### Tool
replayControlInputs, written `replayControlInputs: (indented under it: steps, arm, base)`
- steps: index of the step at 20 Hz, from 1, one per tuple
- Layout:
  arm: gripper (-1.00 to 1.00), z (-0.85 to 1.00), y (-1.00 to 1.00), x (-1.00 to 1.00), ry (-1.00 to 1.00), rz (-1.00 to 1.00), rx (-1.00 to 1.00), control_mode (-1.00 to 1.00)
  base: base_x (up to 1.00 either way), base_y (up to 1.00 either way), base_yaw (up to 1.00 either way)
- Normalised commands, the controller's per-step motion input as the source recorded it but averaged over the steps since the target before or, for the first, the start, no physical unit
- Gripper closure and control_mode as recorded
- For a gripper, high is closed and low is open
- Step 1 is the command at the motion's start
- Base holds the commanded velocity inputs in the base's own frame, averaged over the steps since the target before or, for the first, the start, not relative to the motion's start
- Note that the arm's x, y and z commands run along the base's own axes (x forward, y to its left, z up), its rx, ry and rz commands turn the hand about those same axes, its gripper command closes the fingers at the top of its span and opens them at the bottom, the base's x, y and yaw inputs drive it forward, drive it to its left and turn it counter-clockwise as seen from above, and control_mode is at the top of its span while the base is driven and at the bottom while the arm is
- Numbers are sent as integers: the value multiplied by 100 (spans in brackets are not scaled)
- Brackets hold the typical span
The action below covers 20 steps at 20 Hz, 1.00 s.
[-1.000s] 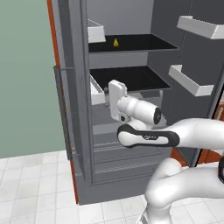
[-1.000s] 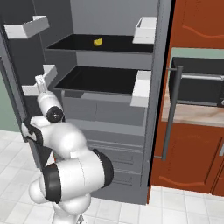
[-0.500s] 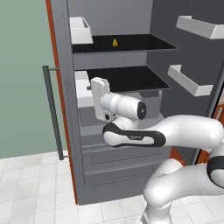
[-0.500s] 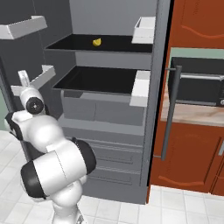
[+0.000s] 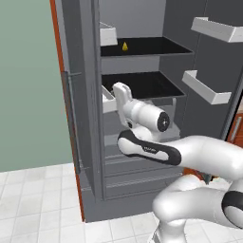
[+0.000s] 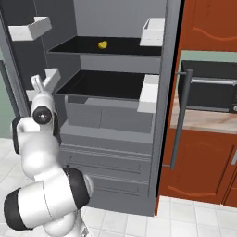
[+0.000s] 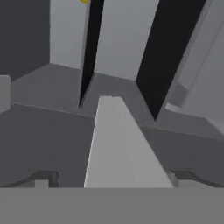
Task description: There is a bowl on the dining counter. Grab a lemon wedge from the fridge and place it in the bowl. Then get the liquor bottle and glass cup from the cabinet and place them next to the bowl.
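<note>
Illumination was even and diffuse, with no identifiable source and no glare. Shadows were soft and faint. The hand view rendered soft and blurred; the base views were sharper.

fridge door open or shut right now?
Open. The fridge interior shows: both black shelves are exposed, with the lemon wedge on the upper one, and the door is swung out.

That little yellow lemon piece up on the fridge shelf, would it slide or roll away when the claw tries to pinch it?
The lemon wedge looks small and pointed on top, so it would probably be light and might rock or skid on the smooth black shelf. Being so small beside the open gripper, it could slip sideways unless pinched squarely.
</note>
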Motion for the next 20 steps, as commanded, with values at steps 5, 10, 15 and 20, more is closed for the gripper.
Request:
replayControlInputs:
  steps: [5,10,15,20]
  arm:
    - [-100,90,-50,-15,-1,-22,-23,-100]
    - [-100,83,-18,-98,-4,-13,-13,-100]
    - [-100,77,-16,-100,-1,-7,-7,-100]
    - [-100,93,-47,-100,0,-6,-5,-100]
  base:
    - [0,0,0]
    - [0,0,0]
    - [0,0,0]
    - [0,0,0]
